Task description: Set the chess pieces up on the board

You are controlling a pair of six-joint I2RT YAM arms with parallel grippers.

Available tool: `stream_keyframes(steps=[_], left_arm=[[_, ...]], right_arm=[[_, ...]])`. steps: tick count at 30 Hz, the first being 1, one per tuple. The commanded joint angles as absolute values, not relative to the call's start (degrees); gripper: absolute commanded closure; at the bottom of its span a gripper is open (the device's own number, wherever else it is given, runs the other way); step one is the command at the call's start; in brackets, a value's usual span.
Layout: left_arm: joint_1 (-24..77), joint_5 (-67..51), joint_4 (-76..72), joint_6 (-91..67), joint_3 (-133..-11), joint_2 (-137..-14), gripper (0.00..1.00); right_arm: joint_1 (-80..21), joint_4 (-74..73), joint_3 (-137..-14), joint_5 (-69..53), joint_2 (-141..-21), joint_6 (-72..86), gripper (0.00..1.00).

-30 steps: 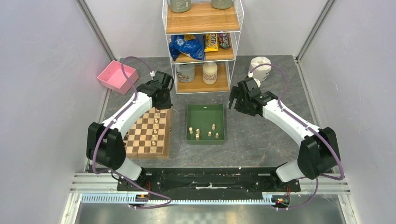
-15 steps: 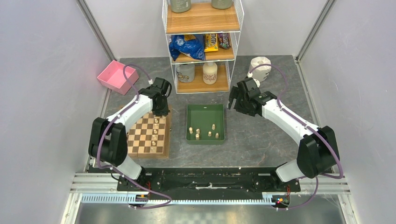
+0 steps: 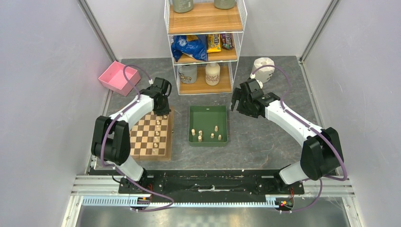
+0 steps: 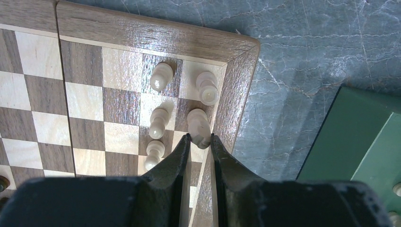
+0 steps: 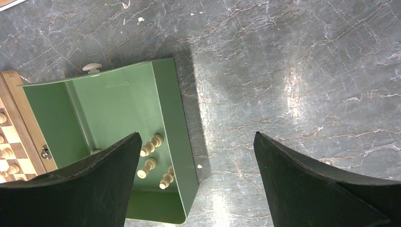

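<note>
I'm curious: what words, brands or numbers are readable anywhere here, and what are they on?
None is legible.
Printing on the blue bag, yellow packet and dark packet on the shelf: too small, blurred.
Labels on the two jars: blurred.
The board and chess pieces: no writing seen.

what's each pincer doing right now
left pincer: closed on a pale chess piece at the board corner
right pincer: open, holding nothing

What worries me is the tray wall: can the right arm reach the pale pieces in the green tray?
Probably yes: the right end effector hangs open beside the green tray; nothing covers its pale pieces.
</note>
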State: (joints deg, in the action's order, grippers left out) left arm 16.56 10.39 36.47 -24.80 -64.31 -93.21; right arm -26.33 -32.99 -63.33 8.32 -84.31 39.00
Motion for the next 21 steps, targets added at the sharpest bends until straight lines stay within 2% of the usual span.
stream_keyframes(steps=[1, 10, 21], left_arm=[[16.2, 9.7, 34.7, -22.9, -64.6, -94.0, 0.92], [16.2, 9.8, 35.0, -23.3, -63.7, -93.4, 0.71], [16.2, 10.0, 36.0, -23.7, -63.9, -91.9, 0.59]], right_arm=[[-26.0, -31.6, -63.9, 8.1, -84.7, 38.6, 0.03], [-26.0, -31.6, -64.1, 7.9, -84.6, 38.5, 0.03], [-26.0, -31.6, -64.1, 7.8, -84.8, 38.3, 0.03]])
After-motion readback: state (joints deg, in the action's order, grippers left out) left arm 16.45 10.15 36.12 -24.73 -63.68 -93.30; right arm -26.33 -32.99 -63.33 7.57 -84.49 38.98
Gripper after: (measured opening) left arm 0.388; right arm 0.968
